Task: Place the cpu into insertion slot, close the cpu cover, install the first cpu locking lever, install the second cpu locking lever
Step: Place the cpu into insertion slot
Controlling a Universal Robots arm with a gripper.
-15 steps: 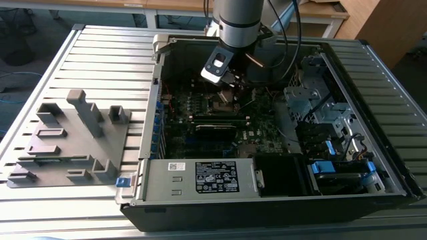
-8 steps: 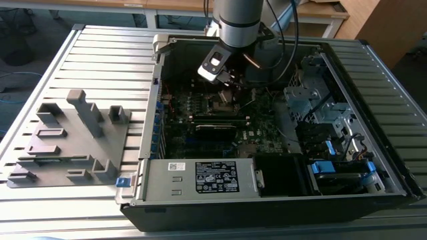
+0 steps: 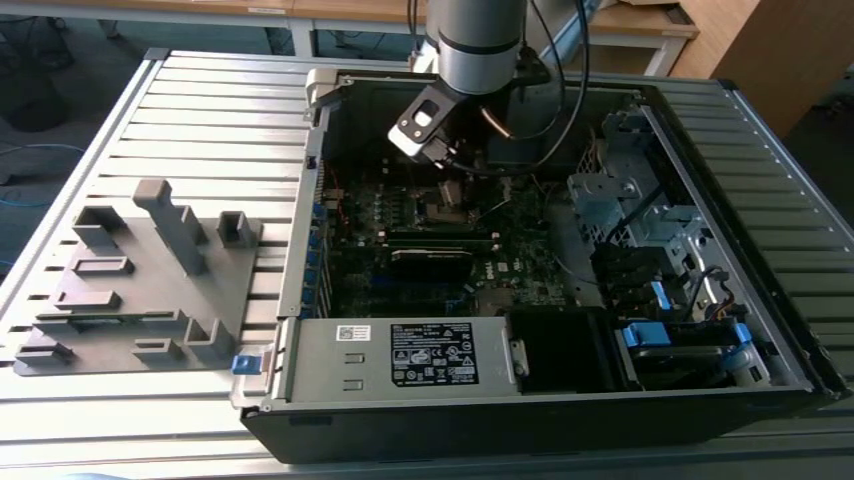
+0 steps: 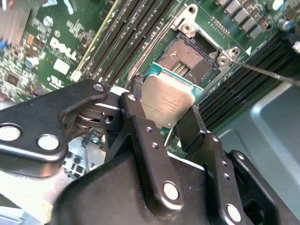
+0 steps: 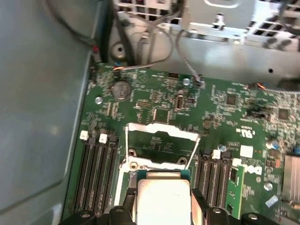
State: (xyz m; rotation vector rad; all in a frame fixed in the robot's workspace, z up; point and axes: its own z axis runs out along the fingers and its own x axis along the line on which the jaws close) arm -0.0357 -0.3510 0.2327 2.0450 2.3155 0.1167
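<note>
In both wrist views my gripper [image 4: 165,112] is shut on the cpu [image 4: 166,103], a flat square chip with a dull silver top held by two opposite edges between black fingers [image 4: 136,110]. The cpu [image 5: 161,199] hangs a little above the board, just short of the insertion slot [image 4: 186,57], which lies open with its bare contact field showing. The cpu cover [image 5: 161,130] stands tilted up on the far side of the slot. A thin locking lever [image 4: 265,72] sticks out beside it. In the exterior view the gripper [image 3: 451,162] hovers over the insertion slot [image 3: 447,205] inside the computer case.
Long black memory slots [image 4: 126,37] flank the socket on both sides. The case wall [image 5: 42,103] rises close by, with a drive cage and cables [image 3: 641,210] at the exterior view's right. A power supply box [image 3: 400,355] sits at the case front. A grey fixture [image 3: 134,280] lies on the slatted table.
</note>
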